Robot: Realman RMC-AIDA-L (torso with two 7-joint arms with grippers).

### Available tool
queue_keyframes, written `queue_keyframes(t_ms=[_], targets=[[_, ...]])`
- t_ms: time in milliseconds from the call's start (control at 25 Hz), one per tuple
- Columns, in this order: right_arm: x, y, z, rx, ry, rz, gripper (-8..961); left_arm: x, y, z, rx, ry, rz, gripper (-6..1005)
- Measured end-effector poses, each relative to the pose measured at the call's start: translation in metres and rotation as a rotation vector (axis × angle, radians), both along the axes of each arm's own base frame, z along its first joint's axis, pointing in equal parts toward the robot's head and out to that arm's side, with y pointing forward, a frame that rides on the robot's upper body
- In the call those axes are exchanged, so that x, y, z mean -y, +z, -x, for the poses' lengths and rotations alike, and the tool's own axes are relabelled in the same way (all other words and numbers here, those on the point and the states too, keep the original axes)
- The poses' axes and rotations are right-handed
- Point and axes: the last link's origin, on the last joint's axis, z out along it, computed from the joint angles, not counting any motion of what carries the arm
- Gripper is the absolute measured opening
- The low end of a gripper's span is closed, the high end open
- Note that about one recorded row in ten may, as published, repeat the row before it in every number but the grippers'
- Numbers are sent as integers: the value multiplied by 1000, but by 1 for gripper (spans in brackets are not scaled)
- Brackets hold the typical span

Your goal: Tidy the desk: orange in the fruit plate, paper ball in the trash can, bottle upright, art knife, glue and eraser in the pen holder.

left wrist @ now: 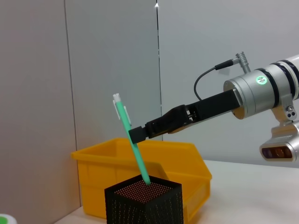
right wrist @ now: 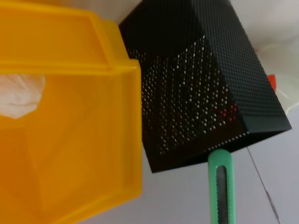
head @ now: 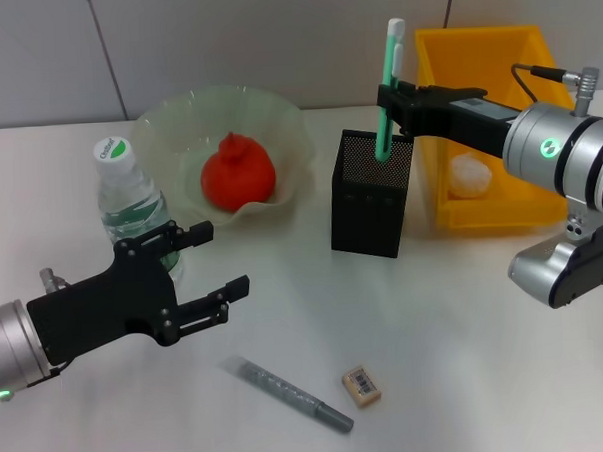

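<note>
My right gripper (head: pixel 388 94) is shut on the green art knife (head: pixel 385 102), which stands almost upright with its lower end inside the black mesh pen holder (head: pixel 370 198). The left wrist view shows the same knife (left wrist: pixel 135 154) dipping into the holder (left wrist: pixel 145 205). The orange (head: pixel 237 172) lies in the clear fruit plate (head: pixel 167 122). Inside the yellow trash can (head: pixel 534 46) sits the paper ball (head: pixel 471 176). The bottle (head: pixel 125 199) stands upright beside my open left gripper (head: pixel 226 257). The grey glue (head: pixel 289 394) and the eraser (head: pixel 362 386) lie on the table in front.
The white table (head: pixel 468 379) spreads to the right of the eraser. The trash can stands right against the pen holder's right side. A grey wall (head: pixel 273 37) rises behind the plate and the can.
</note>
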Motion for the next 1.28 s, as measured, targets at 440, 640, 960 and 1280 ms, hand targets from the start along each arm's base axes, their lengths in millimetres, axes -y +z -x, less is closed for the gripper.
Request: queue_keyframes(t_ms=[440, 640, 960, 1280], targets=[[-1, -11, 4, 21, -24, -68, 281, 1, -1, 1, 6, -10, -37, 770], [3, -19, 4, 6, -48, -68, 322, 1, 0, 2, 2, -16, -51, 770], [-3, -1, 21, -126, -82, -123, 538, 0, 0, 1, 1, -17, -53, 770], [-13, 49, 60, -776, -277, -79, 556, 2, -3, 2, 24, 0, -48, 770]])
